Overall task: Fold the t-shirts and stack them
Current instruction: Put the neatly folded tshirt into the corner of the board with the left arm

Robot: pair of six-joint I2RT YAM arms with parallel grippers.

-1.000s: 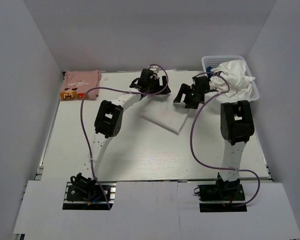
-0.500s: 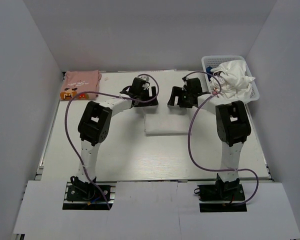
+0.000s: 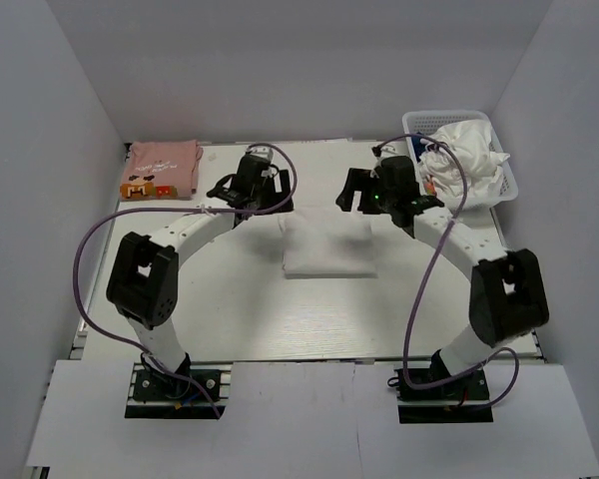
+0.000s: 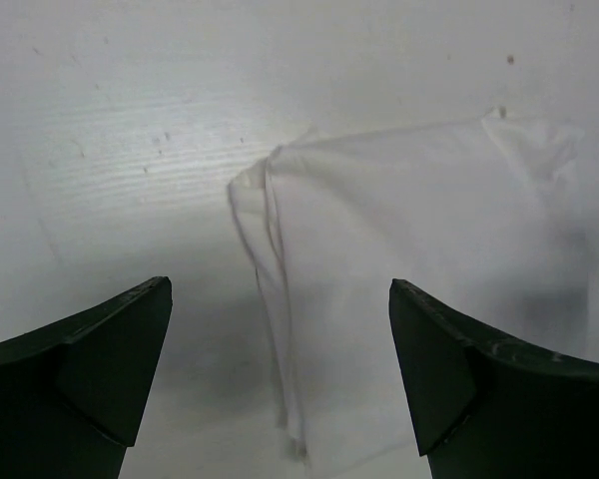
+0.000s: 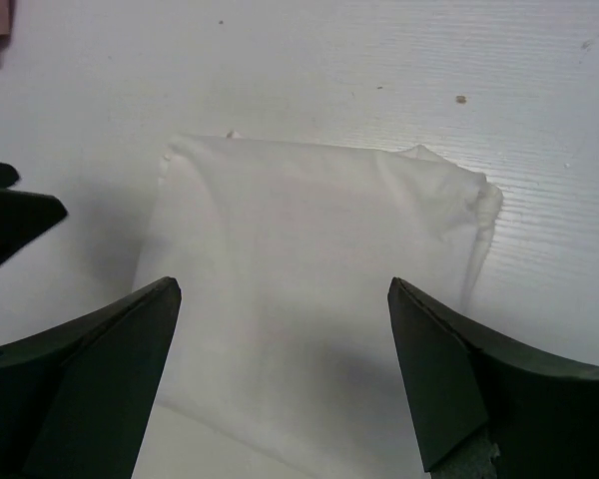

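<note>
**Folded white tee at mid-desk, both pincers wide open over it**

The white t-shirt lies folded into a flat rectangle at the centre of the top view, resting on the desk. In the left wrist view its layered left edge shows as stacked folds. In the right wrist view its surface is smooth, with a rounded corner at the upper right.

The left pincer sits over the shirt's upper left edge, fingers spread as wide as they go, holding nothing. The right pincer sits over the upper right edge, equally wide and empty.

The pink t-shirt lies folded in the upper left corner of the desk, its orange-brown print at its near edge. At the upper right stands a white mesh basket holding crumpled white fabric.
</note>
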